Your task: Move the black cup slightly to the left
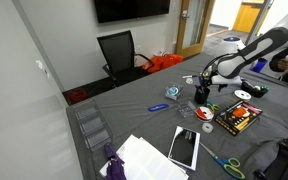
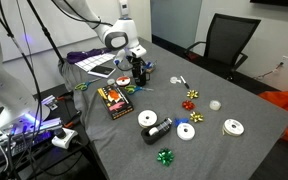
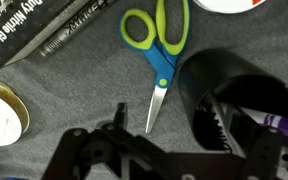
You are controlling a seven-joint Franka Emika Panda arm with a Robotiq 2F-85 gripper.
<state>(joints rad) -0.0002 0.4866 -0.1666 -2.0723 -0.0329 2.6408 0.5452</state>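
The black cup [image 3: 229,95] stands upright on the grey cloth; it also shows in both exterior views [image 1: 201,97] [image 2: 140,76]. My gripper [image 3: 169,122] is low over it, also seen in both exterior views [image 1: 203,86] [image 2: 136,62]. One finger is above the cup's opening. The other finger is outside, well to the left, apart from the cup. The jaws are open and hold nothing. Something purple shows at the cup's right edge.
Green-and-blue scissors [image 3: 160,40] lie just left of the cup, blade tip between the fingers. A gold tape roll [image 3: 2,112] is at the left. A black-and-orange flat box [image 1: 234,119] [image 2: 114,100], a black tablet [image 1: 184,147] and white discs [image 2: 185,131] lie around.
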